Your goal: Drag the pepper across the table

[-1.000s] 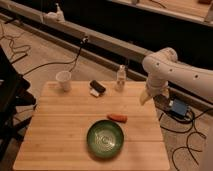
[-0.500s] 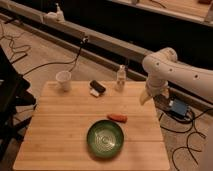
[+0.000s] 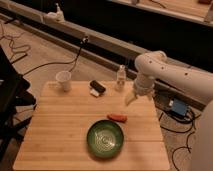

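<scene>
The pepper (image 3: pixel 118 117) is a small red-orange piece lying on the light wooden table (image 3: pixel 60 130), just above the rim of the green bowl (image 3: pixel 105 139). My gripper (image 3: pixel 131 98) hangs from the white arm over the table's right side. It is above and to the right of the pepper, a short way apart from it.
A white cup (image 3: pixel 63 80) stands at the table's back left. A black-and-white block (image 3: pixel 96 88) lies near the back middle. A small clear bottle (image 3: pixel 120 78) stands at the back, left of my arm. Cables and a blue box (image 3: pixel 177 108) lie on the floor to the right.
</scene>
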Available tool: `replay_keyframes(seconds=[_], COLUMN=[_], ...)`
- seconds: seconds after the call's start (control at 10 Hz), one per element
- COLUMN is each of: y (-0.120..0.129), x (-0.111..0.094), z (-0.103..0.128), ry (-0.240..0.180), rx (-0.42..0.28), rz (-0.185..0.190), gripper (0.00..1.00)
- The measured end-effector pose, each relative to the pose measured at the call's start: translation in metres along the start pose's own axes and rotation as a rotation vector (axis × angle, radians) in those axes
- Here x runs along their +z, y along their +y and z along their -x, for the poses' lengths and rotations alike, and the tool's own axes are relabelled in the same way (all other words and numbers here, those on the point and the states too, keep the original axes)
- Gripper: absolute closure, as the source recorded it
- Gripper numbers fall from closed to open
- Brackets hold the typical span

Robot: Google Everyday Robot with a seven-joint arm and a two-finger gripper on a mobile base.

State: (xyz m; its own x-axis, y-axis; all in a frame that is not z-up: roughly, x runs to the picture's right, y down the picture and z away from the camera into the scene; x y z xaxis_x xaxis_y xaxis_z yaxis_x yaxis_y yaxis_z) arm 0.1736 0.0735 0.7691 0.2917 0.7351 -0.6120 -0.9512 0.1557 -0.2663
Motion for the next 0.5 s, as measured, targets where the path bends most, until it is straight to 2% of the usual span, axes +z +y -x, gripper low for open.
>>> replay_keyframes(seconds=[0.1,0.2,0.3,0.5], y=[0.017,0.029,0.037,0.043], x=[0.003,0.004,0.002,0.001], z=[0.007,0.01,0.012,0.013], ry=[-0.025,-0.055,-0.085,-0.104], rx=[-0.036,-0.078,-0.114,-0.14], rz=[0.041,0.06,0.065,0.068], gripper=[0.2,0.2,0.2,0.2])
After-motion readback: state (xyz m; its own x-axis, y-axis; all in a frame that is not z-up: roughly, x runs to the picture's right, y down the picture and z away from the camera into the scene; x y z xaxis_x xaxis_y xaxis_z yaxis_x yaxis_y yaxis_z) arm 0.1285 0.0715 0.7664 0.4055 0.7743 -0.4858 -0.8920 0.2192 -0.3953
